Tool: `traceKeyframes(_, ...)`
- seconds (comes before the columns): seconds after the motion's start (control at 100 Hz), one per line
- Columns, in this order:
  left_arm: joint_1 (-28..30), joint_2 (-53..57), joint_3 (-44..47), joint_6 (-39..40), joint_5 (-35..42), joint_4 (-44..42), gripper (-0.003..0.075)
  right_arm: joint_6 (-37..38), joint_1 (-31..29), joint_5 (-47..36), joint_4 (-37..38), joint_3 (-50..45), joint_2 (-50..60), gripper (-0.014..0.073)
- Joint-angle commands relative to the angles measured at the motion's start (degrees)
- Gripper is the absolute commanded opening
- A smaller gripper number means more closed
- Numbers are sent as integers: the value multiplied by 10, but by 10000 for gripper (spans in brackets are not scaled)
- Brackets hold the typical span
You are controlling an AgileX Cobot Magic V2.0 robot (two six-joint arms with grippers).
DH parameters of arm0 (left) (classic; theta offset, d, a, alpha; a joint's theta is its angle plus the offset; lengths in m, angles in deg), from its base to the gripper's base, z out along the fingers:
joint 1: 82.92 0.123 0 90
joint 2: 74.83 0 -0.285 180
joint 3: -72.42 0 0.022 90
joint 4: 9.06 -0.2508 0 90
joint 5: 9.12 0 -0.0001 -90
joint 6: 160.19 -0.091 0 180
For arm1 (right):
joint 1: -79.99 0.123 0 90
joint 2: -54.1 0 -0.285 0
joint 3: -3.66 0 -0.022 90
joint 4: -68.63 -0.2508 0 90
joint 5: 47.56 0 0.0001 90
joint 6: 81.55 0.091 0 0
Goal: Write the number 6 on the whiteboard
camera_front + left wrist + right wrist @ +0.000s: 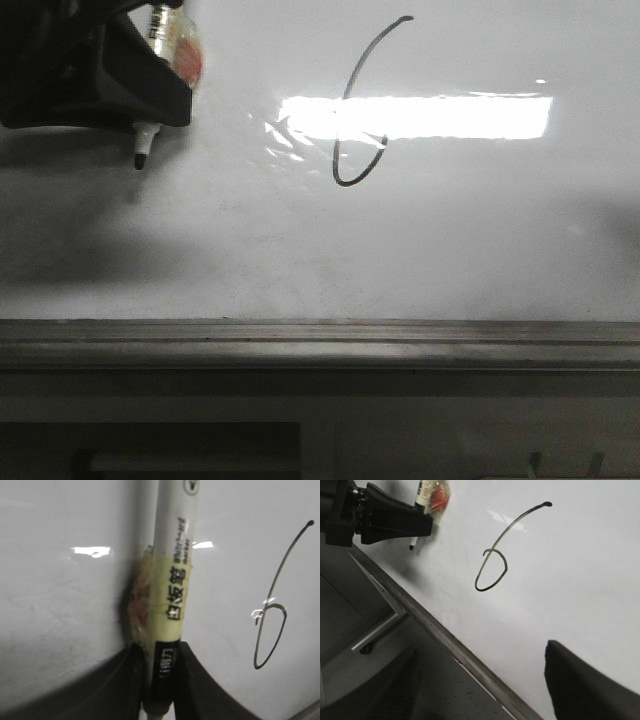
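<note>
The left gripper clenches a marker pen, tip pointing down, just off the whiteboard. The number 6 sits on the board, well to that gripper's right. The right gripper is spread open, holding nothing, near the ledge.

A white marker pen hangs tip-down, its black nib at the lowest point. Yellowish tape wraps the barrel above the black band, with a reddish patch beside it. Black Chinese characters and small English lettering run along the barrel.
</note>
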Motion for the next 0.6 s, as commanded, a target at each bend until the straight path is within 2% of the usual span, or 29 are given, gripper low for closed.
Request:
traceKeyframes(0.0,2,2,-20,12,3,8,-20,-2,-5,-18,-25,14,2,467)
traceKeyframes(0.22,2,4,-20,12,3,8,-15,-2,-5,-16,-25,14,2,467)
traceKeyframes(0.29,2,4,-20,12,3,5,20,-2,-5,-17,-25,14,2,467)
traceKeyframes(0.41,2,5,-20,12,3,5,171,-2,-5,-17,-25,14,2,467)
traceKeyframes(0.53,2,6,-20,12,3,5,393,-2,-5,-17,-25,14,2,467)
traceKeyframes(0.59,2,6,-20,12,3,5,473,-2,-5,-17,-25,14,2,467)
